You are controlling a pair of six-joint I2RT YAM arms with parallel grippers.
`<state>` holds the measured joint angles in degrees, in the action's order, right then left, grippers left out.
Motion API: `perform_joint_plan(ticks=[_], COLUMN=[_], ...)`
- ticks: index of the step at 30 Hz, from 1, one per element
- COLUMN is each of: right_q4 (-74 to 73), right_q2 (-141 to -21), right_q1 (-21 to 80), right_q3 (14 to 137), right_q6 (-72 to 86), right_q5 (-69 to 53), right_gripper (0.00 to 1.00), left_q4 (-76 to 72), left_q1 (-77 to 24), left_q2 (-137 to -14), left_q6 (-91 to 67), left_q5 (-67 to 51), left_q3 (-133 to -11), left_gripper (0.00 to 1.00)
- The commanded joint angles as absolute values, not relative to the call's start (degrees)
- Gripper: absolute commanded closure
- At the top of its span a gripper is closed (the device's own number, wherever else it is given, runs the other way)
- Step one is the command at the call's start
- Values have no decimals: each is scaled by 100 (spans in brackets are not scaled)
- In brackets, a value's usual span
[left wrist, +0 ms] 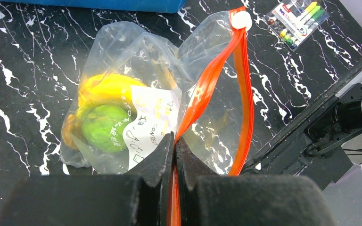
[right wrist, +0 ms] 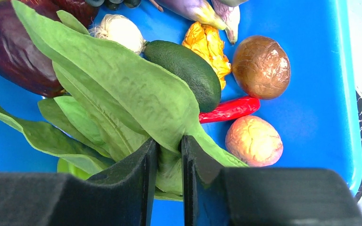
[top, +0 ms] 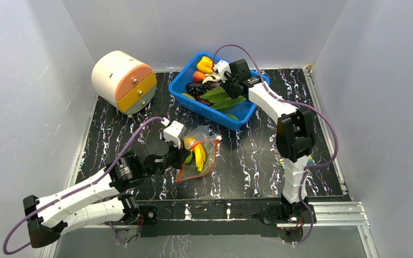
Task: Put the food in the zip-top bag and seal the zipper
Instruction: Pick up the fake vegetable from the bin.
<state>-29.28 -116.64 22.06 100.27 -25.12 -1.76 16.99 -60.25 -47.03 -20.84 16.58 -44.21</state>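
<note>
The clear zip-top bag [top: 196,153] lies mid-table with a yellow banana [left wrist: 104,87] and a green lime [left wrist: 104,127] inside. My left gripper [left wrist: 175,140] is shut on the bag's orange-red zipper strip [left wrist: 206,89] at the mouth; it also shows in the top view [top: 178,141]. The mouth gapes open, with a white slider [left wrist: 241,20] at its far end. My right gripper [right wrist: 169,143] is over the blue bin [top: 191,83] and is shut on the long green leaves [right wrist: 122,84]; it also shows in the top view [top: 225,81]. A red chili [right wrist: 230,109] and an orange-pink peach [right wrist: 254,141] lie in the bin.
The bin also holds a dark aubergine [right wrist: 16,52], an avocado [right wrist: 186,70], garlic [right wrist: 118,29] and a brown nut [right wrist: 261,67]. A round white drawer unit [top: 122,80] stands at the back left. A pack of markers [left wrist: 297,21] lies near the bag.
</note>
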Motion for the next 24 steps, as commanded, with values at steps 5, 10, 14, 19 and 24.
perform_joint_plan(ticks=[5, 10, 14, 19, 24], right_q4=[-2465, -2305, -1992, -1706, -1566], right_q2=[-11058, -10871, -10667, -10394, -10019], right_q1=[2190, 2189, 2194, 2197, 2193], right_q3=[9917, 9846, 9641, 9436, 9237], right_q6=[-2308, -2075, -1754, -1329, -1028], right_q5=[-163, 36, 39, -146, -326], right_gripper=[80, 81, 82, 83, 83], left_q4=[1865, 1862, 1863, 1871, 1915], left_q1=[-6008, -6005, -6003, -6003, -6003], left_q2=[-4564, -4578, -4579, -4574, -4613], left_q6=[-2258, -2315, -2374, -2446, -2555], left_q5=[1951, 1973, 1965, 1960, 1960], left_q3=[-4532, -4556, -4569, -4578, -4666], left_gripper=[100, 100, 100, 100, 100])
